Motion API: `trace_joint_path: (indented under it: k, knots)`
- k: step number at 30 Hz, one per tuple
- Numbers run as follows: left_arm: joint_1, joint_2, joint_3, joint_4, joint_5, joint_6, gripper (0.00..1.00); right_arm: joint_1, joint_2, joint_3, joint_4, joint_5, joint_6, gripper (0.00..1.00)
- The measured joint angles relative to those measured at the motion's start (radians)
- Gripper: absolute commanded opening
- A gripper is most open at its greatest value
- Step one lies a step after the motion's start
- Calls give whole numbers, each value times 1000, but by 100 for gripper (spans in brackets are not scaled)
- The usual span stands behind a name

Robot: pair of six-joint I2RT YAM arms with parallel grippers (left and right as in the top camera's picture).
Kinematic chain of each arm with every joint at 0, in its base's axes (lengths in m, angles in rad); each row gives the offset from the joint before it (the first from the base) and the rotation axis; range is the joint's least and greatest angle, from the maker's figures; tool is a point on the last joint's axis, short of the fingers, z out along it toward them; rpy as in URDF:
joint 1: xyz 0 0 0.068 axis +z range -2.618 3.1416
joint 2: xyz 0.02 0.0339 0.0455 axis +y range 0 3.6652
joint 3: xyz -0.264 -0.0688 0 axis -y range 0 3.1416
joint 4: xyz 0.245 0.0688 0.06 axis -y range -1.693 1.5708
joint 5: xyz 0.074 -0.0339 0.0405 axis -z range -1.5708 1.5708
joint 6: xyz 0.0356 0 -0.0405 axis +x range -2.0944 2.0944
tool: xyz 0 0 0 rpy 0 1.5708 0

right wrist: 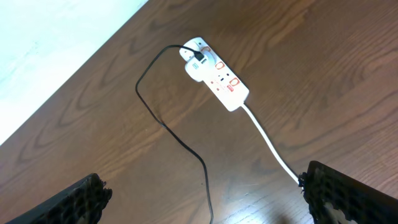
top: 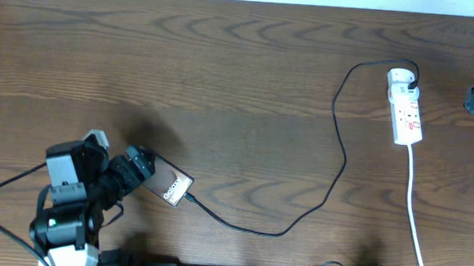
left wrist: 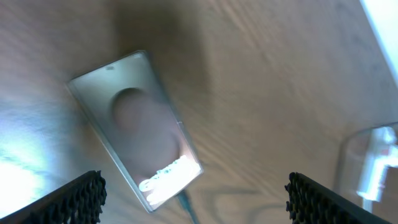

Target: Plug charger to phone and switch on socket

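The charger (top: pixel 401 80) looks seated. Its thin black cable runs across the counter (top: pixel 224 66) from the phone (top: pixel 170 187) at the near left to the socket (right wrist: pixel 217 81) at the far right. In the left wrist view the tip meets the phone's lower edge, and in the right wrist view the black plug sits at the strip's rounded end. So treat the switch as your step in hand.

Your left end effector (left wrist: pixel 196 199) hangs over the phone with its fingers spread wide, gripping nothing. Hold it clear of the cable.

Your right end effector (right wrist: pixel 202 190) is likewise spread and empty, well above the strip. Bring its fingers together first, so that one blunt tip does the pressing. Then line up over the red switch (right wrist: pixel 219 64) nearest the plug; from here you cannot tell for certain which switch feeds that outlet.

Come down vertically and press gently. The strip lies loose and will probably slide or tilt under a sideways push. Keep off the plug and the white cord (right wrist: pixel 267 140).
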Motion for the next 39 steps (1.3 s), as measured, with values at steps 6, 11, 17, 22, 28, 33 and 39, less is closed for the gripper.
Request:
trace_joint_path:
  k: [6, 11, 17, 22, 28, 33, 39]
  knots:
    - [-111, -152, -46, 69, -174, 0, 91, 0, 0, 0, 0, 0, 2, 99]
    - [-159, -313, -145, 369, -256, 3, 91, 0, 0, 0, 0, 0, 3, 99]
    - [-180, -465, -356, 943, -288, 76, 92, 0, 0, 0, 0, 2, 3, 99]
    - [-180, -559, -527, 1199, -277, 221, 91, 0, 0, 0, 0, 3, 4, 99]
    - [-180, -690, -637, 1137, -202, 475, 91, 0, 0, 0, 1, 3, 6, 99]
    - [-179, -716, -637, 1015, -176, 565, 91, 0, 0, 0, 0, 3, 6, 99]
    - [-167, -716, -637, 853, -237, 486, 91, 0, 0, 0, 0, 3, 6, 99]
